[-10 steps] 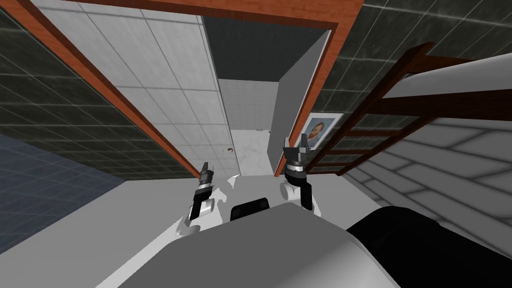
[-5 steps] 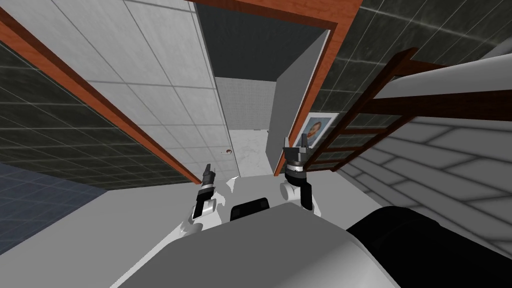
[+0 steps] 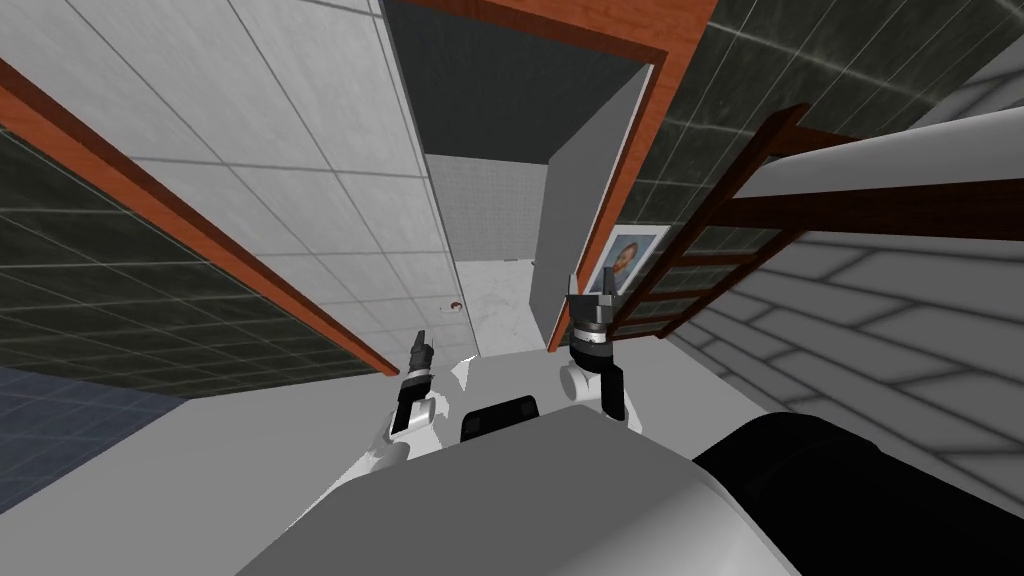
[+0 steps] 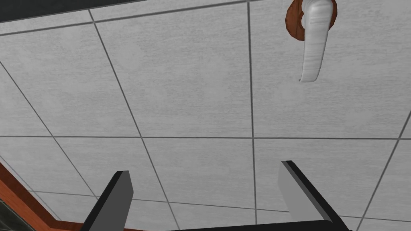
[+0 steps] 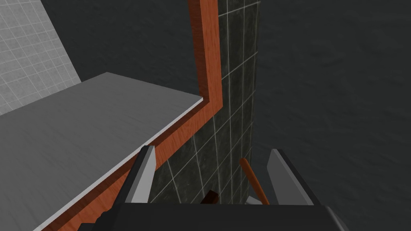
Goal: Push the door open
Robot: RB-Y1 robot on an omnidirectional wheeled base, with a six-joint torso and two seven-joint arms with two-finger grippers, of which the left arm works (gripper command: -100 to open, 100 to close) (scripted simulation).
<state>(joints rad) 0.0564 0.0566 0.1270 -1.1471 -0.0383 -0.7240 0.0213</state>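
The door [image 3: 330, 170] is white with grey panel lines and stands ajar in a red-brown wooden frame [image 3: 648, 150], swung away from me on the left of the opening. Its pale lever handle [image 4: 314, 44] on a brown rosette shows small in the head view as handle [image 3: 457, 304]. My left gripper [image 3: 421, 342] is close in front of the door panel [image 4: 180, 100], short of the handle and to its side; it is open with nothing between the fingers [image 4: 120, 192]. My right gripper [image 3: 592, 297] is raised near the frame's right post, open and empty.
A grey slab [image 3: 585, 200] lines the right side of the opening, with pale floor [image 3: 505, 305] beyond. On the dark tiled wall [image 3: 720, 90] to the right hangs a portrait [image 3: 622, 262]. A dark wooden ladder-like rail [image 3: 740, 215] with a white top stands close on my right.
The whole head view has shifted: I have moved nearer the door, which now looms larger on the left. My left gripper has edged inward, to the right. The right gripper keeps its place.
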